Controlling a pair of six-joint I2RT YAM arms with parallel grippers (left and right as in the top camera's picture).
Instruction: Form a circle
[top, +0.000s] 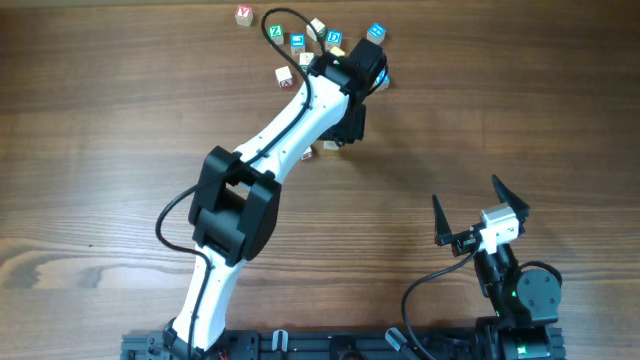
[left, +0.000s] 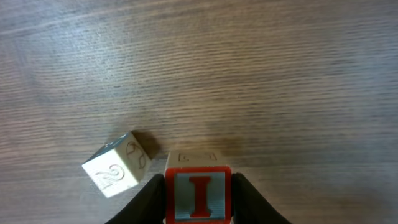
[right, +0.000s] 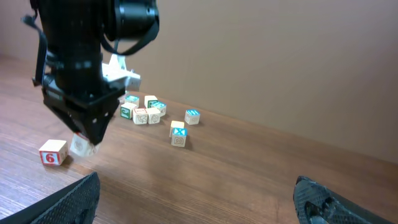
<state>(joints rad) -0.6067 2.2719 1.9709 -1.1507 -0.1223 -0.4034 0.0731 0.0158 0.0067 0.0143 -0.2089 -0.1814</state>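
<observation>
Overhead, the left gripper (top: 345, 130) hangs just near of the scattered cubes (top: 297, 40). The right gripper (top: 480, 215) sits near-right, wide open and empty.

Left wrist: the fingers (left: 146, 200) clamp the red-I cube (left: 199, 196), with the cream cube (left: 118, 165) just to its left.

Right wrist: the 6 cube (right: 53, 152) lies further left. The circle is not yet formed and probably starts there.

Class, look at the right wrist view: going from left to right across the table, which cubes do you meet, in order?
In order: red 6 cube → plain cream cube → huddle of small letter cubes → blue X cube → blue-striped cube.
</observation>
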